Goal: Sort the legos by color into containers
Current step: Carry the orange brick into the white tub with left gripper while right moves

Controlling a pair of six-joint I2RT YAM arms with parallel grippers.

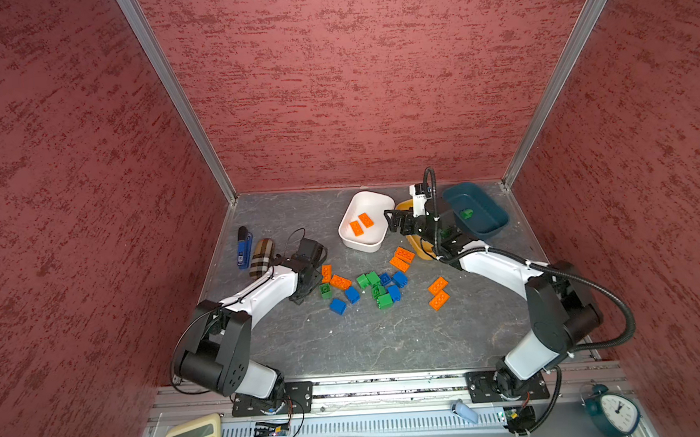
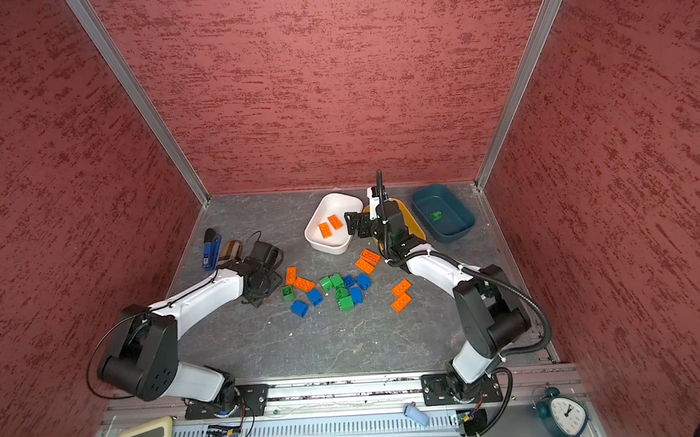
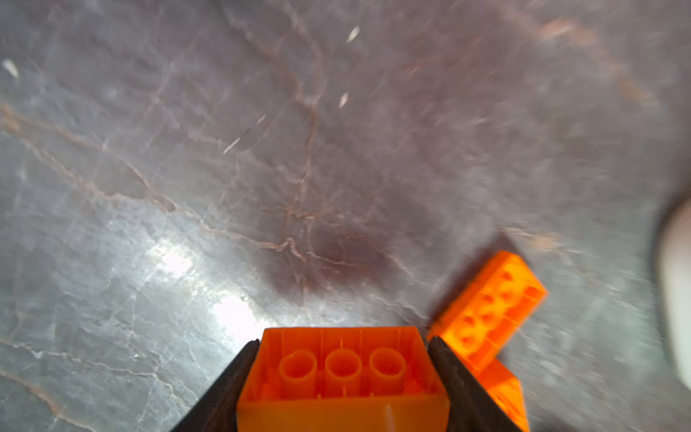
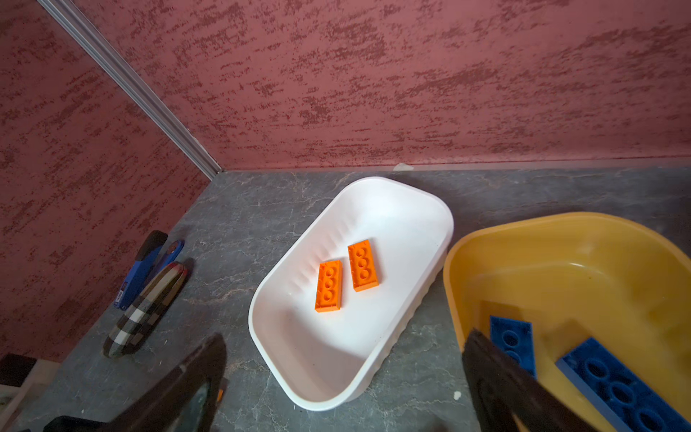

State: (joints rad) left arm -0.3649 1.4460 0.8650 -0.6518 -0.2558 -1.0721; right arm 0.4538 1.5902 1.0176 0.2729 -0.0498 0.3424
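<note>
Dark grey stone-patterned bench [image 1: 347, 344], closed in by red textured walls, is the ground on which the sorting is done. An orange brick [image 3: 342, 377] is pinched between the left fingers [image 3: 224, 392], one finger pressed against each end, with its hollow underside turned to the wrist camera. Whether it is lifted off the bench cannot be told, as the view is blurred. It is held at the left edge of the loose pile [image 1: 375, 288], and a second orange brick [image 3: 490, 310] is seen just beside it.

The white tub [image 4: 396, 194], at the back of the bench, is judged to be its goal, since two orange bricks [image 4: 328, 285] are lying in it. Blue bricks [image 4: 617, 389] are seen in the yellow tub [image 4: 561, 239] and one green brick [image 2: 436, 215] in the teal tub [image 2: 456, 221], so each colour appears to be given its own tub.

The right fingers [image 4: 497, 374] are spread wide and nothing is held by them; they are placed above the gap between the white and yellow tubs. A stapler [image 1: 242, 247] and a checked case [image 1: 261, 256] lie aside near the left wall.
</note>
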